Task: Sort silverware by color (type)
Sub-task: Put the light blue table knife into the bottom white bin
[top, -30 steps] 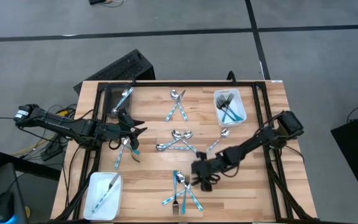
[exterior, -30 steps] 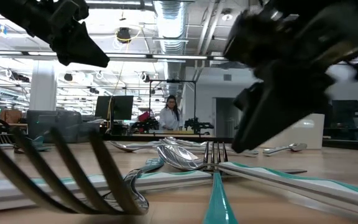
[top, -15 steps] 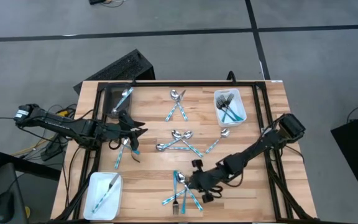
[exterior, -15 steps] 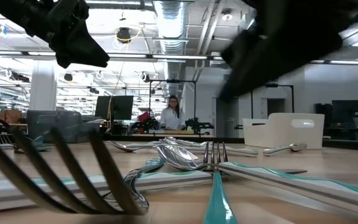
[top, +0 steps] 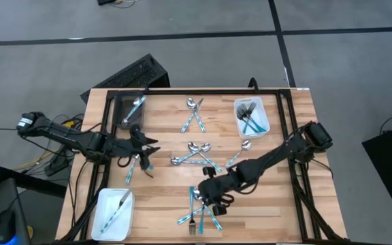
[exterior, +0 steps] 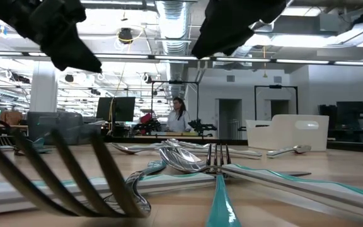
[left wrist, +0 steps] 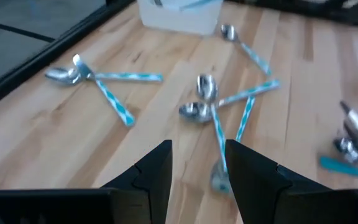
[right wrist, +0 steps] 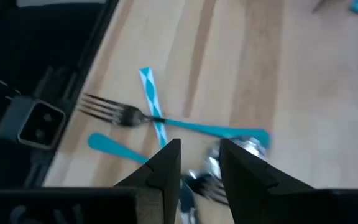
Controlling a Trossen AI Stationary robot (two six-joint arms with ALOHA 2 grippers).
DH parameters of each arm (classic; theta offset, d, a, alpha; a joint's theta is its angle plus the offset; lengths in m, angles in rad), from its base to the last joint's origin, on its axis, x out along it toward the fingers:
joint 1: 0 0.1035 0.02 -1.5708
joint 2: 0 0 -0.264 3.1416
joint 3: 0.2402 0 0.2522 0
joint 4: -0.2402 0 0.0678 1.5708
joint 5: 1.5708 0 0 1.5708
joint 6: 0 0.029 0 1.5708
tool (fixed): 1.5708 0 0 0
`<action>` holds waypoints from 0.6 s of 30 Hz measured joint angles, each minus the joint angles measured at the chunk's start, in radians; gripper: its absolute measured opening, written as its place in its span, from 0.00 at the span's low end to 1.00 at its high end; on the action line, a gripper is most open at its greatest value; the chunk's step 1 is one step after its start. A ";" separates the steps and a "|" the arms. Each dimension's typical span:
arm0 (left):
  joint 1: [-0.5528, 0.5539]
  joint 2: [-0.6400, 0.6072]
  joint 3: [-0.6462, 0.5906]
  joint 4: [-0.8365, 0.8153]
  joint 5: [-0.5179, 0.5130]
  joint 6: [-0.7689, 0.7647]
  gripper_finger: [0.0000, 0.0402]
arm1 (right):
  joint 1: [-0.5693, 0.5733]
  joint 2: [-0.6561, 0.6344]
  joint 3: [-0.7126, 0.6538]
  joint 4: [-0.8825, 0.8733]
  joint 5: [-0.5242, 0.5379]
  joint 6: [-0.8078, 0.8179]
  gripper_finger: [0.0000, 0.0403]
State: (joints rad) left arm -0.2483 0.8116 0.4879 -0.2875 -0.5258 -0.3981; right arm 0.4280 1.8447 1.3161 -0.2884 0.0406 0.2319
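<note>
mostly forks (top: pixel 250 117) in white tray (top: pixel 241 128)

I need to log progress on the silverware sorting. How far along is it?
Early. Done: several forks lie in the white tray at the table's far right, one piece in the near-left white tray, two in the dark grey bin. In hand: nothing; the right gripper hovers open over the teal-handled near-edge pile, the left gripper waits open. Left: four loose clusters.
</note>
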 joint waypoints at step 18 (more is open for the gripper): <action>-0.043 0.000 -0.018 -0.026 -0.055 0.053 0.34 | 0.049 0.353 0.388 -0.341 -0.016 -0.033 0.33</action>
State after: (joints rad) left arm -0.2909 0.8116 0.4694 -0.3139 -0.5803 -0.3447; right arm 0.4766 2.1977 1.7041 -0.6291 0.0242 0.1990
